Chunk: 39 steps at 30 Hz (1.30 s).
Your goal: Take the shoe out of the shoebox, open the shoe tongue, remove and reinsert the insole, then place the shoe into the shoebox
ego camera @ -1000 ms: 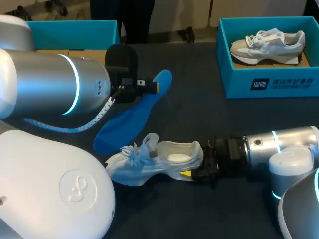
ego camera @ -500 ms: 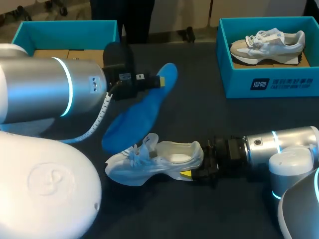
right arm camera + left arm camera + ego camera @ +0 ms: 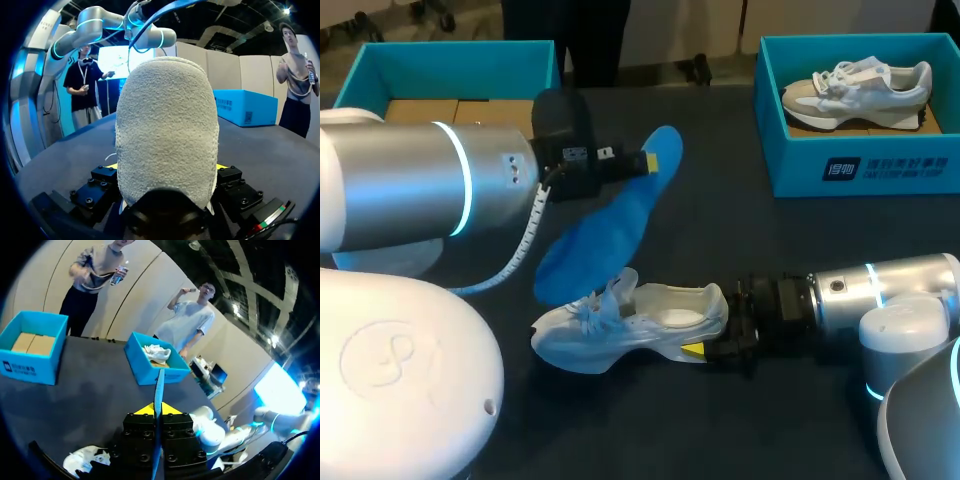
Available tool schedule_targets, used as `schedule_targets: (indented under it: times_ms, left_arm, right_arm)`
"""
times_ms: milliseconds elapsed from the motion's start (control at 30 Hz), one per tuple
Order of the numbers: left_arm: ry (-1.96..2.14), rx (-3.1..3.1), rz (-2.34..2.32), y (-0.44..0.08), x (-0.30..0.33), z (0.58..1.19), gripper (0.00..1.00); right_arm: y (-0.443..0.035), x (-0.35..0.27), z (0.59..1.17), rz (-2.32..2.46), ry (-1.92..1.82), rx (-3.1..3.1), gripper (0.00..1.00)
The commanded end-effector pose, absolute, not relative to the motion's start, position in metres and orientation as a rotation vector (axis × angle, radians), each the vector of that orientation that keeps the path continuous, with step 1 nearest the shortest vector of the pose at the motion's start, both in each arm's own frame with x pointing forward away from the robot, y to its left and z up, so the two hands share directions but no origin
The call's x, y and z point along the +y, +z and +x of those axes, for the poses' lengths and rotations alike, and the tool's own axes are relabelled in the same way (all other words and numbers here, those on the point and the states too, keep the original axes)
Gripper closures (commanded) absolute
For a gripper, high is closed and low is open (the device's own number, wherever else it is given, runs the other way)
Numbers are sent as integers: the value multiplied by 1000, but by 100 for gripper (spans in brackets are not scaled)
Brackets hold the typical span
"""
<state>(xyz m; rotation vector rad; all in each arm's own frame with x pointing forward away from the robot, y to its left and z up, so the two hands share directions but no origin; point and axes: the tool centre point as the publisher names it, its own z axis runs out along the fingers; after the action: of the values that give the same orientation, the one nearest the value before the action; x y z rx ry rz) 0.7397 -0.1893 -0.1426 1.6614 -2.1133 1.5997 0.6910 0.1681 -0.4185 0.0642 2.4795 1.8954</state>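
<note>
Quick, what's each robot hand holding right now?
Left gripper: shut on the blue insole.
Right gripper: shut on the white shoe, at its heel.

"得物" — white print on a black label on the right shoebox (image 3: 790, 172) front.

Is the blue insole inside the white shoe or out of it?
Out. The left gripper holds the blue insole aloft above the white shoe, whose opening shows no insole.
</note>
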Motion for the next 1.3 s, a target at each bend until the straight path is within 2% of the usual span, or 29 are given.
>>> schedule_targets:
  times_ms: [33, 467, 900, 1300]
  left_arm:
    - [779, -2354, 1421, -136, -182, 735, 100]
    - [449, -2412, 1446, -151, -160, 729, 100]
    - [101, -2363, 1317, -193, -154, 712, 100]
    - [-19, -2232, 1204, -195, -154, 720, 100]
  right_arm:
    - [-419, 170, 690, 65, 1890, 2481, 100]
    - [-419, 170, 690, 65, 1890, 2481, 100]
    - [-419, 170, 690, 65, 1890, 2481, 100]
    - [-419, 170, 690, 65, 1890, 2481, 100]
